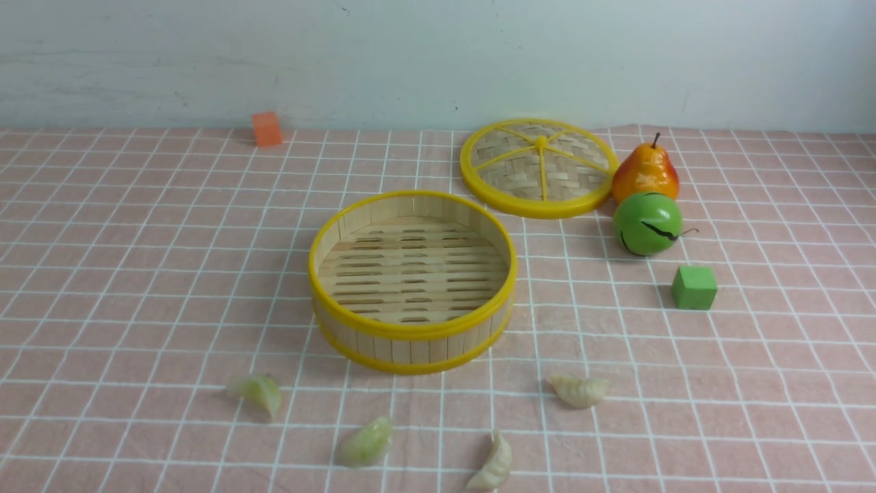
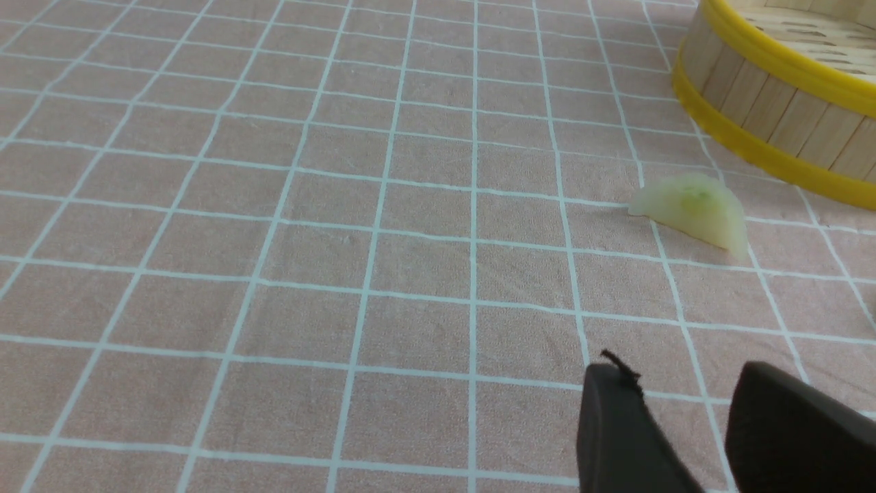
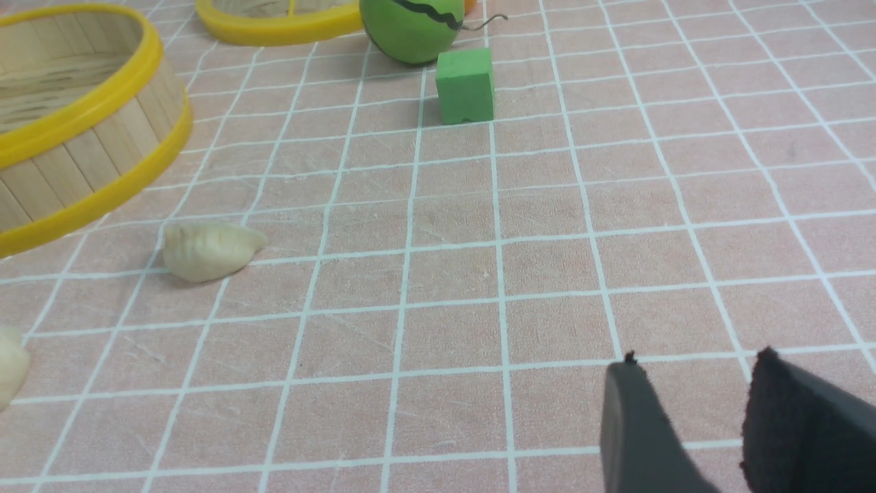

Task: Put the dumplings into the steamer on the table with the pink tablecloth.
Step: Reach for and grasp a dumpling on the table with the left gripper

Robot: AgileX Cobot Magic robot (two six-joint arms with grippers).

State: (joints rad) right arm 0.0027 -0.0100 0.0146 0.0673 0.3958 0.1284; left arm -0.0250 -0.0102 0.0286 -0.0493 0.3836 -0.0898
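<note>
In the front view the steamer [image 1: 410, 350] stands mid-surface [image 1: 123, 274] with nothing in it. All four dumplings lie between it and the near edge. One green dumpling [image 1: 256, 392] lies toward the near left corner and another [image 1: 365, 444] is closer to centre. One white dumpling [image 1: 494, 465] lies almost at the near edge, and another [image 1: 580, 390] is further right. The lid [image 1: 538, 168] lies toward the far edge, with a pear [image 1: 645, 172], a ball [image 1: 647, 223] and a cube [image 1: 694, 287] toward the right edge. No arm shows here.

In the left wrist view the left hand [image 2: 684, 383] hangs low over bare cloth, its fingers spread and holding nothing. A green dumpling lies ahead of it, just beside the steamer's wall.

In the right wrist view the right hand [image 3: 698, 376] is likewise spread and holding nothing. A white dumpling lies well apart from it, near the steamer.

Nothing is loaded yet, so I judge the step to be the reach for a first dumpling. The next move calls for bringing a hand over the nearest dumpling and pinching across its narrow body. The hand must then lift it clear of the yellow rim before letting go.
</note>
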